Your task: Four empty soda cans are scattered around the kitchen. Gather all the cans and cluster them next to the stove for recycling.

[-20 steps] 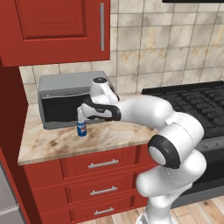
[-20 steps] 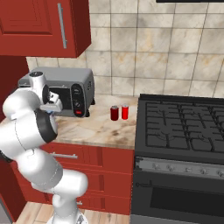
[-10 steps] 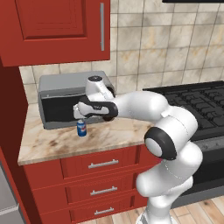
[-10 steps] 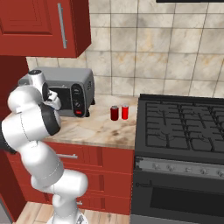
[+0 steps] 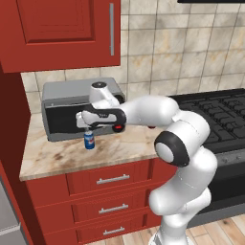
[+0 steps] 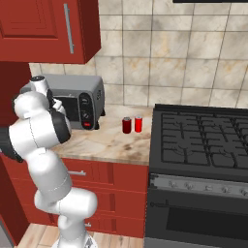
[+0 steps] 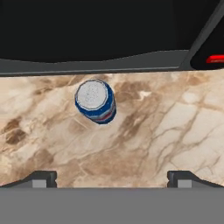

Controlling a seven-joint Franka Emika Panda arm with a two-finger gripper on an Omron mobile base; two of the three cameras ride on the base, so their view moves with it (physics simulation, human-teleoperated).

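The blue can (image 7: 95, 101) stands upright on the table (image 5: 57, 155), just in front of the toaster oven (image 5: 62, 107), with its silver top facing the hand camera and its blue side with a white and red mark showing below the rim. In the hand view it sits toward ten o'clock of centre, so the tool (image 7: 111, 178) hangs above it but not squarely over it. The tool's tips are spread wide with nothing between them. To do this pickup well, I would judge that the hand should first slide toward ten o'clock until the can lies midway between the tips, then come straight down and close on the can's side below the rim, keeping clear of the toaster oven's front just behind it. Two red cans (image 6: 131, 124) stand close together on the same table, just beside the stove (image 6: 203, 140) at its nine o'clock edge in the right base view, so the blue can probably belongs there next. In the left base view the arm covers much of the toaster oven and the table toward the stove, and the blue can's print is too small to read. A fourth can cannot be made out.
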